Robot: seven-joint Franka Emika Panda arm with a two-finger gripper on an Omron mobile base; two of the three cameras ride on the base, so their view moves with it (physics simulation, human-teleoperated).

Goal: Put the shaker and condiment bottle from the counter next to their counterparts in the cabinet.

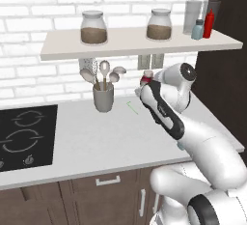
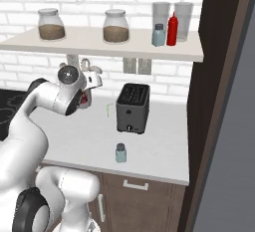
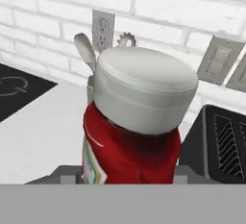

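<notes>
On your left, a black cooktop [image 1: 24,134] sits in the counter [image 1: 96,142], with a utensil holder [image 1: 103,97] near the brick wall. Your gripper [image 1: 143,85] is raised above the counter near mid-scene, closed around the bottle [image 3: 132,141], dark red with a whitish cap. Further right a black toaster [image 2: 133,108] stands on the counter, and the shaker [image 2: 120,153] stands upright in front of it near the counter's edge. On the shelf [image 2: 99,44] above, past two jars, the twin shaker [image 2: 158,35] and red squeeze bottle [image 2: 172,29] stand side by side.
</notes>
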